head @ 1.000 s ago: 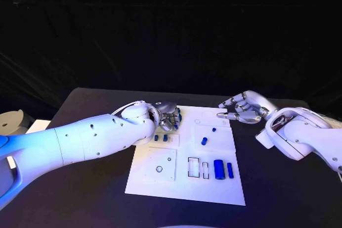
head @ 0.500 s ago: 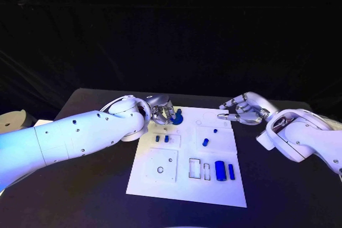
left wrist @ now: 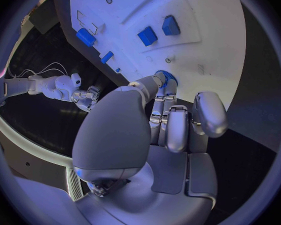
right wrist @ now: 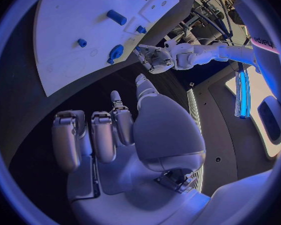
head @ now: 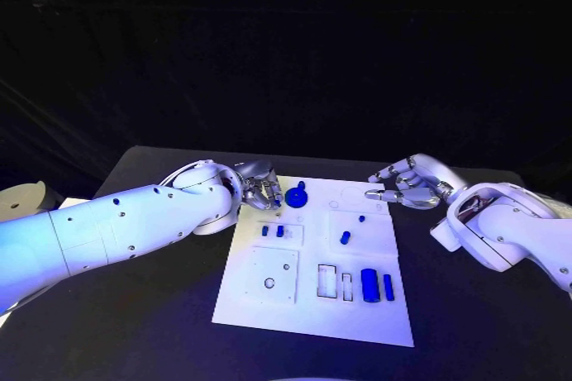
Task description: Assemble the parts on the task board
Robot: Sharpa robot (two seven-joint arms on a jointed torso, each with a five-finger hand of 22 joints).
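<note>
On the white task board (head: pixel 312 311), two blue parts (head: pixel 375 285) are seen standing nearest, by the right edge. Further back, two small blue parts (head: pixel 273 230) lie side by side. At the far left corner a round blue part (head: pixel 296 198) is touched by the left hand (head: pixel 260 191); a grip cannot be judged. The right hand (head: pixel 409 185), fingers curled, empty, is held beside the far right corner.

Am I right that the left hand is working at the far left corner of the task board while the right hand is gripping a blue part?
Not quite: the right hand holds nothing, as the right wrist view shows. The left hand is indeed at the far left corner of the task board.
</note>
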